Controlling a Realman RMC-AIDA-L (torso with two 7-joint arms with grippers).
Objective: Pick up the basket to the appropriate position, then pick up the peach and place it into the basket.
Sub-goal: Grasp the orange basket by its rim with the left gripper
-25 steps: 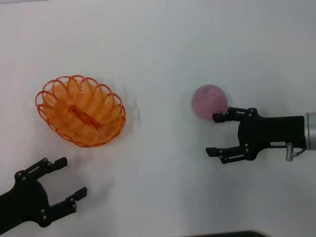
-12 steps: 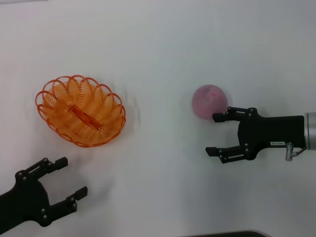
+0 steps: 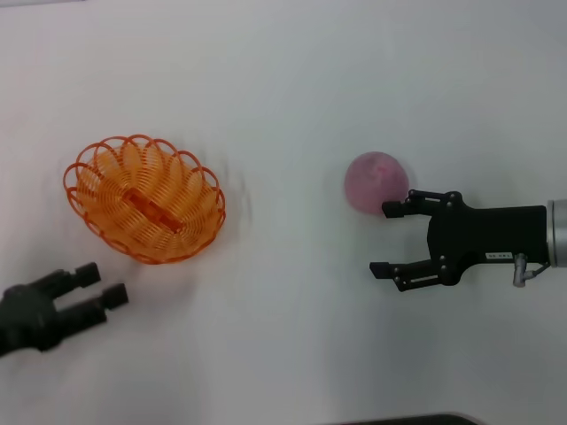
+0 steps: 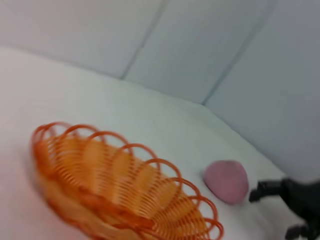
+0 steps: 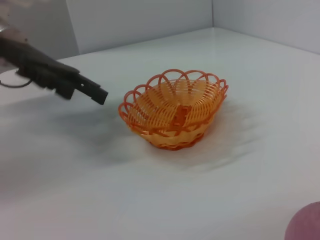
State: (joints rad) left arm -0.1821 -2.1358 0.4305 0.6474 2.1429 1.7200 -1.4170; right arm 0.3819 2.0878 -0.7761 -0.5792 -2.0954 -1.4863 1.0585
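Bare table (image 3: pixel 292 266) lies between basket (image 3: pixel 144 198) and peach (image 3: pixel 376 181).

A plain white table (image 3: pixel 292 80) carries two things. The orange wire basket (image 3: pixel 144 199) sits on it toward the robot's left. The pink peach (image 3: pixel 376 181) rests on the surface well apart, toward the right.

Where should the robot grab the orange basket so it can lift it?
Probably the scalloped rim of the basket on the near side, facing the left gripper. The basket sits upright with its open top up, and its looped wire edge is thin enough to pinch. The left gripper, fingers open, is apart from it; the right gripper waits open beside the peach.
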